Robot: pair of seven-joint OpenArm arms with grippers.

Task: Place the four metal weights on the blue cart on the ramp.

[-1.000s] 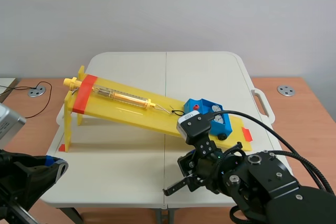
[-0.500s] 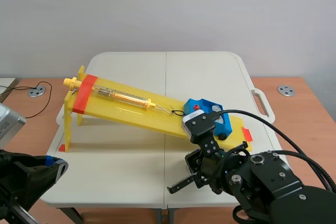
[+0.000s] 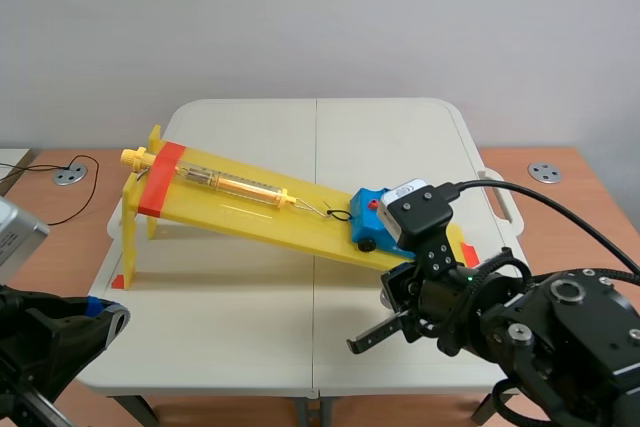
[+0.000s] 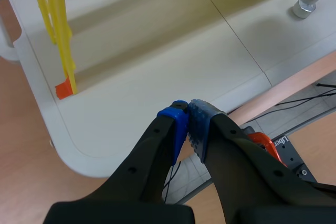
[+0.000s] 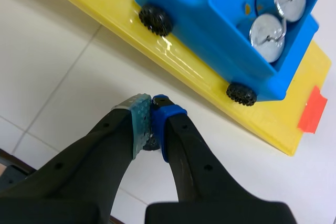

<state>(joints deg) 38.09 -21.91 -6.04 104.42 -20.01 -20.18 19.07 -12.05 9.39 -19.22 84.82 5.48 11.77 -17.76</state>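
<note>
Metal is showing in three places: two weights (image 5: 269,31) are lying hook-up inside the blue cart (image 5: 199,22), another weight (image 4: 304,7) is hanging just above the table (image 3: 230,327) under the right gripper (image 5: 152,102), whose fingers are pinching together on what appears to be its hook, and one more is standing on the table below it. Over the last second the right arm has been swinging from the table's near edge toward the cart, so the load is judged to be travelling in for the drop. Placing is under way, not finished, and whether further weights are lying hidden in the cart cannot be told. The cart is sitting at the low end of the yellow ramp (image 3: 250,212), its long axis running along the slope and its hooked end facing uphill toward the spring scale (image 3: 225,183). The left gripper (image 4: 187,113) is idling off the table's near corner, pads pressed together on nothing.
</note>
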